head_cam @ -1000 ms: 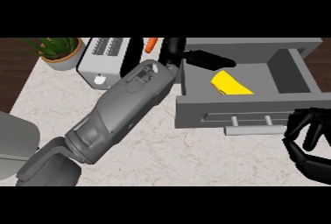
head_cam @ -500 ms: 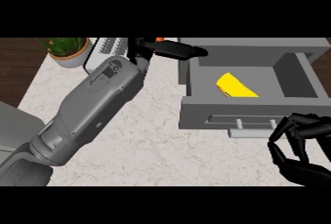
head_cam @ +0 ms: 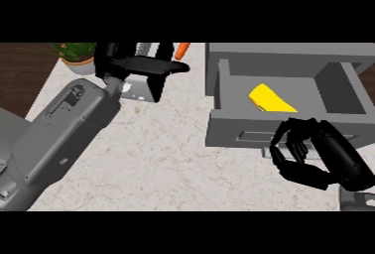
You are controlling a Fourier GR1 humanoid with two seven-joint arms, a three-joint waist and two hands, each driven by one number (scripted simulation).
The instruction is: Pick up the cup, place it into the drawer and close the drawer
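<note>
Yellow cup [head_cam: 271, 99] is seen lying inside the open grey drawer [head_cam: 338, 94]. Curled fingers of the right hand [head_cam: 306, 155] are held at the drawer's front, gripping nothing. Over the toaster [head_cam: 144, 90], the left hand [head_cam: 135, 64] is held with fingers stretched out.

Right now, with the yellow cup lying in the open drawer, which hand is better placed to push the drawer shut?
The right hand: it sits at the front panel of the drawer. The left hand is far off, up beside the potted plant.
</note>
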